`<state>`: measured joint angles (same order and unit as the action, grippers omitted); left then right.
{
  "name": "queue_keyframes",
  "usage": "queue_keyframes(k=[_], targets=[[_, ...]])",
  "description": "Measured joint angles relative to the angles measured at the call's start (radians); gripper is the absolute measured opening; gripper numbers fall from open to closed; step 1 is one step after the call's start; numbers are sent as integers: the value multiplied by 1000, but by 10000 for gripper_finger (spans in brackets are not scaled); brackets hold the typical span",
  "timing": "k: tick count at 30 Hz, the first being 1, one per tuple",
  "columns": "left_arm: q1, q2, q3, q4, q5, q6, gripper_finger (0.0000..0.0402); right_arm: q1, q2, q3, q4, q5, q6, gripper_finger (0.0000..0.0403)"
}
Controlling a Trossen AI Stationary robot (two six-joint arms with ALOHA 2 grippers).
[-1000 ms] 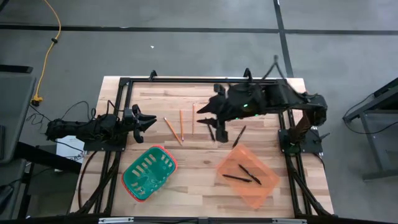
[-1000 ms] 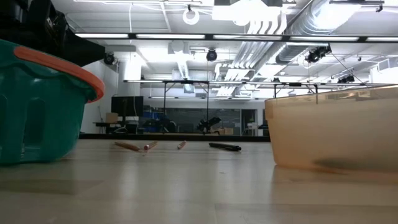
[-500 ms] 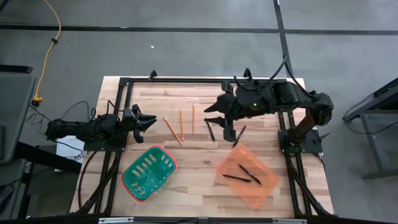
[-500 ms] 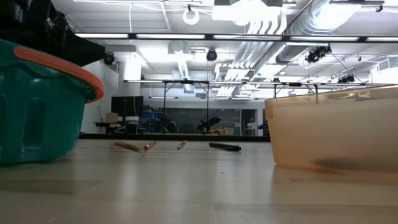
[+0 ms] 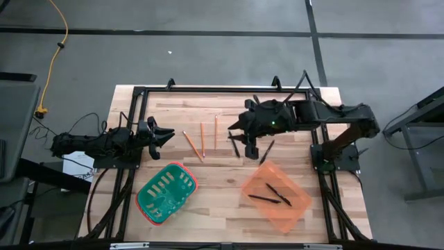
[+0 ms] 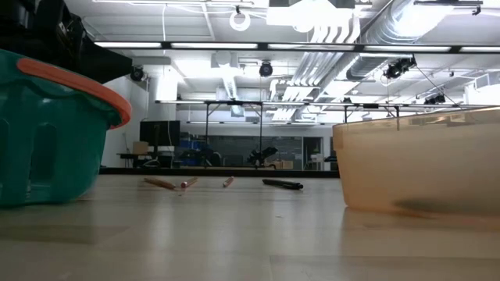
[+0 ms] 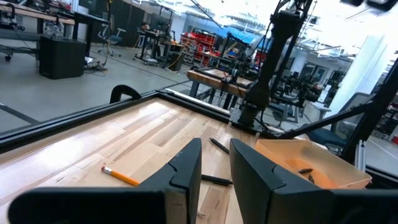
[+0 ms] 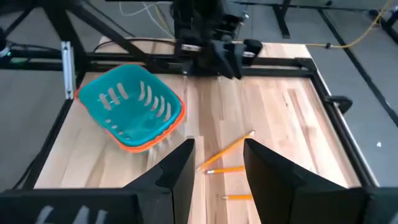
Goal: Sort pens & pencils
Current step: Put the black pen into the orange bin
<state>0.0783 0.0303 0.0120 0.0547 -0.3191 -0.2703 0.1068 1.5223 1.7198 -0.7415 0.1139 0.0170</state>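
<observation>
Resting at the 9 o'clock edge of the table (image 5: 208, 187), the left gripper (image 5: 165, 135) points toward the table's middle; its fingers (image 7: 186, 165) stand slightly apart with nothing between them. At about 7 o'clock sits the teal basket (image 5: 166, 192), with no pencil visible in it. Just right of the left gripper, toward the 11 o'clock part of the table, lie the three pencils (image 5: 202, 139), side by side and apart from one another. The low view shows them flat on the wood.

Immediately right of the pencils, at about 12 o'clock from the table's middle, the right gripper (image 5: 239, 139) hangs above the surface, released, fingers (image 8: 177, 165) parted and holding nothing. Two loose pens (image 5: 267, 151) lie near it: one just beside its fingertips, one a little farther toward 3 o'clock.

At about 5 o'clock stands the orange bin (image 5: 291, 212), and two more pens lie inside it, crossing near their ends. The loose pen to the right stops just short of the bin's upper rim.
</observation>
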Motion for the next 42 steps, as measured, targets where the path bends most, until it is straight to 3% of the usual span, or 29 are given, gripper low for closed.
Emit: queue_keyframes(k=[8,19,32,42], targets=[[0,0,0,0,0,0,72,-90,-84,-254,98,43,167,131],[0,0,0,0,0,0,72,-190,-7,-424,129,65,344,131],[0,0,0,0,0,0,72,-218,277,-345,60,31,413,131],[0,0,0,0,0,0,72,-224,467,-206,-103,5,462,131]])
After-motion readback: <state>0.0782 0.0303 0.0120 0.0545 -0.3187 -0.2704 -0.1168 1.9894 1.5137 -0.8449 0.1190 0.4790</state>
